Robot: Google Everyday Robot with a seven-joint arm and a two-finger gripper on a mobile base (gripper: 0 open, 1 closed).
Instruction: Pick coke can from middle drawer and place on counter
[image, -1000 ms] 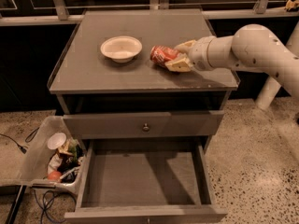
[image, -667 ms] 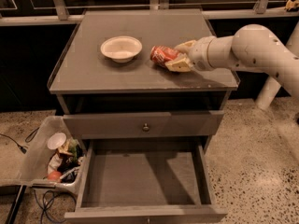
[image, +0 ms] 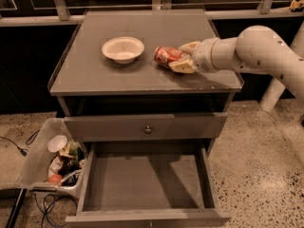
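Note:
The red coke can [image: 165,55] lies tilted on its side on the grey counter [image: 95,75], right of centre. My gripper [image: 183,56] reaches in from the right, with one pale finger behind the can's right end and one in front of it, opening to let go of it. The middle drawer [image: 142,182] is pulled out below and its grey floor is bare.
A round white bowl [image: 123,49] sits on the counter left of the can. The upper drawer front with a small knob [image: 148,128] is shut. A clear bin of rubbish [image: 33,160] stands on the speckled floor left of the open drawer, with cables beside it.

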